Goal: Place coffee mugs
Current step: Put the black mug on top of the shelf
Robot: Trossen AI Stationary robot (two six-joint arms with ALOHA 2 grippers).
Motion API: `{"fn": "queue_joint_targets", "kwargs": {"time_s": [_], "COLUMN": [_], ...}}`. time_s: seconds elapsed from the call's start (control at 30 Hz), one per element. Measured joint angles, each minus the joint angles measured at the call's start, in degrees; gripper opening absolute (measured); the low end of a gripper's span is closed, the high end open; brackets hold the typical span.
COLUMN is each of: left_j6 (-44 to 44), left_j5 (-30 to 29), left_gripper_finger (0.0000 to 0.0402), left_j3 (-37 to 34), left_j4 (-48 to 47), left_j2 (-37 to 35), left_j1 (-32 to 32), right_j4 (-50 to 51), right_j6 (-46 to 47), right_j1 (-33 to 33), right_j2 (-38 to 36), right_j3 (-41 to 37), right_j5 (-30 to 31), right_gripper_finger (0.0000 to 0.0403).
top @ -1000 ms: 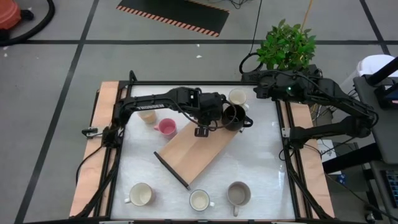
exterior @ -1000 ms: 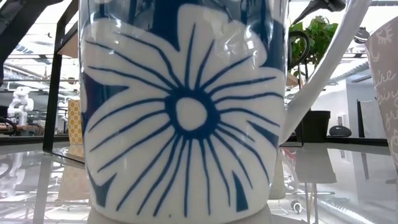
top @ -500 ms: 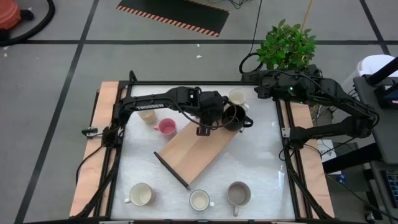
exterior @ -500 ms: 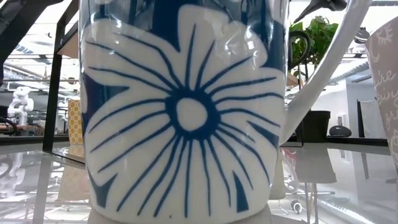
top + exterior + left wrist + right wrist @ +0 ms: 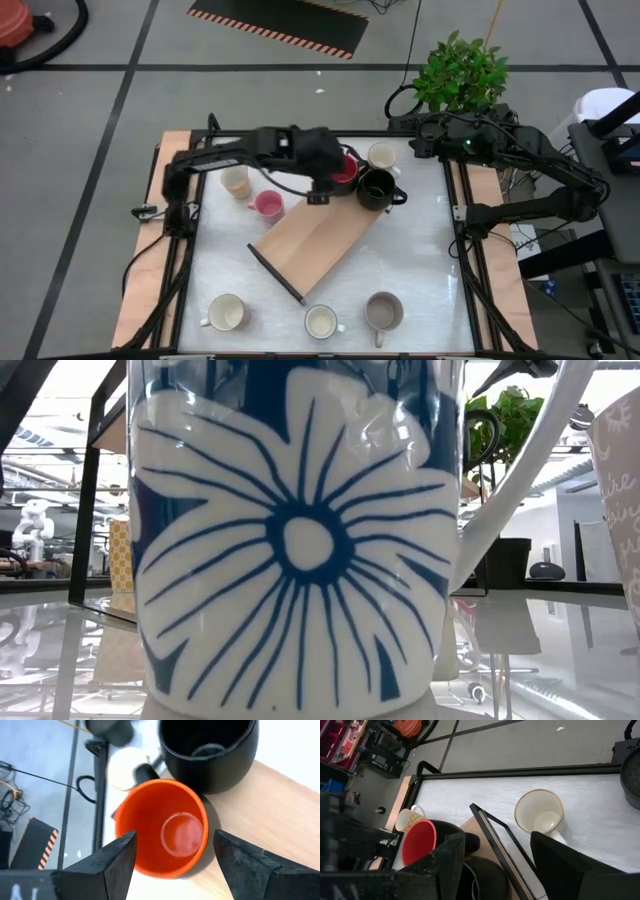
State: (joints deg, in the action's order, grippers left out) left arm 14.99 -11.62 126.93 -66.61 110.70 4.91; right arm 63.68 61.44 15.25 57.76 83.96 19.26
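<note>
Ceramic mugs number eight: four cream, one each red (image 5: pixel 343 170), black (image 5: pixel 375 187), pink, grey; left gripper (image 5: pixel 318 191) part open, empty.

A wooden board, a plant and some floor things

A light brown wooden board (image 5: pixel 318 240) lies slanted on the white table (image 5: pixel 420 265). A leafy green plant (image 5: pixel 460 72) stands just past the table's far right corner. A mat with orange and black stripes (image 5: pixel 285 22) lies on the grey floor, well away from the table. An orange round thing (image 5: pixel 20 35) sits in the far left corner of the floor, with a black hose beside it.
</note>
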Motion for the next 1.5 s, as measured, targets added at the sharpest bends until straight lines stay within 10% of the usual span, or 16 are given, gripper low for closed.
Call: {"fn": "queue_joint_targets", "kwargs": {"time_s": [0.3, 0.63, 1.5], "left_j6": [-7.63, -10.47, -0.23], "left_j5": [11.45, 10.1, 8.46], "left_gripper_finger": [0.0237, 0.0084, 0.0078], "left_j3": [-2.01, -30.98, -55.48], "left_j4": [-4.45, 11.61, 49.64], "left_j2": [-9.03, -17.45, -17.86], "left_j1": [-0.06, -0.17, -1.82], "right_j4": [0.0, -0.02, -3.78], "right_j6": [-0.1, -0.37, 0.88], "right_j1": [0.0, -0.08, -1.28], "right_j2": [0.0, 0.0, 0.63], "right_j3": [0.0, 0.0, 0.0], "right_j5": [0.01, -3.43, -4.21], "right_gripper_finger": [0.0215, 0.0215, 0.0215]}}
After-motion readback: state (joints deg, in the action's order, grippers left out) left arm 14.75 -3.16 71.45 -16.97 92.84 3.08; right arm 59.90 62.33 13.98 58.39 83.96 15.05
